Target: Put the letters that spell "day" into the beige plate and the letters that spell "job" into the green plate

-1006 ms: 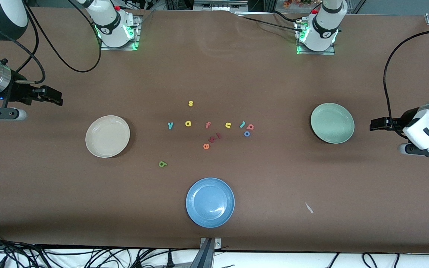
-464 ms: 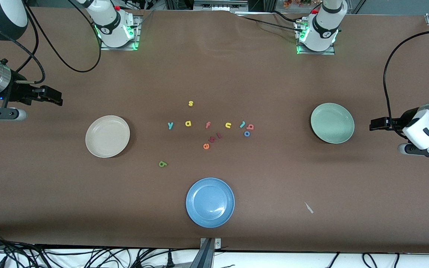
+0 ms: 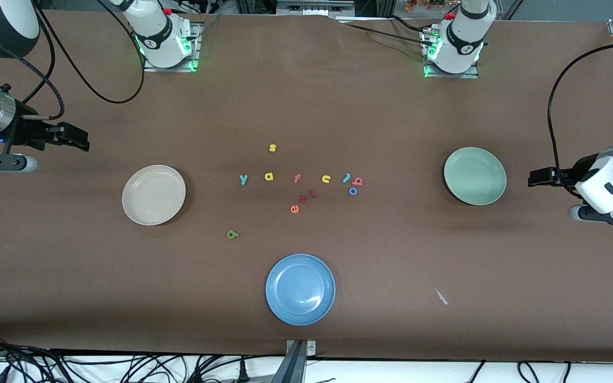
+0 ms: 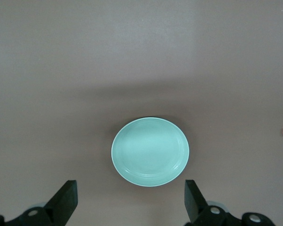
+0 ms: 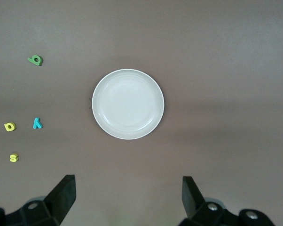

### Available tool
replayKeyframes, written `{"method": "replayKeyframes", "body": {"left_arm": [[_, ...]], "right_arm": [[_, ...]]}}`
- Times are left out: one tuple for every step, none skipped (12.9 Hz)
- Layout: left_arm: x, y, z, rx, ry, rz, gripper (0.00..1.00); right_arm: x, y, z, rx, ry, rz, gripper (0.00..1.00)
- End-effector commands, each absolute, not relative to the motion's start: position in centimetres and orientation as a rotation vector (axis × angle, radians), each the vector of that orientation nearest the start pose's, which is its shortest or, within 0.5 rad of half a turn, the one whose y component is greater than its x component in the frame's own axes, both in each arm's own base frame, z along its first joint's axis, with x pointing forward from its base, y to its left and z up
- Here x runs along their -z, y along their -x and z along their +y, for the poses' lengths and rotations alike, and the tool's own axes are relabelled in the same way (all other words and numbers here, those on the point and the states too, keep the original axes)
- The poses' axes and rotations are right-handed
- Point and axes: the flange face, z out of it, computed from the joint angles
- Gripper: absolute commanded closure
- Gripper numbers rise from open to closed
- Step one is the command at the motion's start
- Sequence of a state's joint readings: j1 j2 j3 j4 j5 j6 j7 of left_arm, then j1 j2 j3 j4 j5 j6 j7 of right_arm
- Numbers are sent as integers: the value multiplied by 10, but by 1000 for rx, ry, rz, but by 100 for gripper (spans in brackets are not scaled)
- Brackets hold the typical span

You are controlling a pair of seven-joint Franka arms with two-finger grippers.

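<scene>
The beige plate (image 3: 154, 194) (image 5: 128, 104) lies toward the right arm's end of the table. The green plate (image 3: 475, 176) (image 4: 150, 151) lies toward the left arm's end. Both are bare. Between them lie the teal y (image 3: 243, 179) (image 5: 37, 124), yellow a (image 3: 268, 176) (image 5: 10, 126) and, nearer the front camera, the green d (image 3: 232, 234) (image 5: 35, 60). The teal j (image 3: 346, 177), pinkish b (image 3: 358, 181) and blue o (image 3: 353, 191) cluster together. My right gripper (image 3: 76, 137) (image 5: 127, 194) hangs open past the beige plate. My left gripper (image 3: 536, 177) (image 4: 130, 198) hangs open past the green plate.
A blue plate (image 3: 300, 289) sits near the table's front edge. Other loose letters lie among the task ones: yellow s (image 3: 272, 148), pink f (image 3: 297, 178), yellow u (image 3: 326, 179), orange e (image 3: 295, 209). A small white scrap (image 3: 441, 297) lies on the brown table.
</scene>
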State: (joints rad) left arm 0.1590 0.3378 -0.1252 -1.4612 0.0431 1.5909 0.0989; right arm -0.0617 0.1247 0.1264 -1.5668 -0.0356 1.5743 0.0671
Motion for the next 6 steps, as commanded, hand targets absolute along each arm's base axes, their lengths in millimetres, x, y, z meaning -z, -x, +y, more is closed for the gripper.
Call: {"method": "replayKeyframes", "body": {"left_arm": [[-477,-637,38,-309,3127,119,0],[-477,-637,38,-309,3127,119,0],[-477,-637,38,-309,3127,119,0],[-478,-637,38,-307,3127,119,0],[-478,-637,37,-307,3127,122,0],[-478,-637,34,-309,3126,117,0]], "right_arm": [[-561,-589,29,-186,3141,14,0],[-561,-589,29,-186,3141,14,0],[-561,-589,30,-186,3141,14,0],[-561,-589,29,-186,3141,14,0],[-561,-589,29,-186,3141,14,0],[-561,-589,29,-186,3141,14,0]]}}
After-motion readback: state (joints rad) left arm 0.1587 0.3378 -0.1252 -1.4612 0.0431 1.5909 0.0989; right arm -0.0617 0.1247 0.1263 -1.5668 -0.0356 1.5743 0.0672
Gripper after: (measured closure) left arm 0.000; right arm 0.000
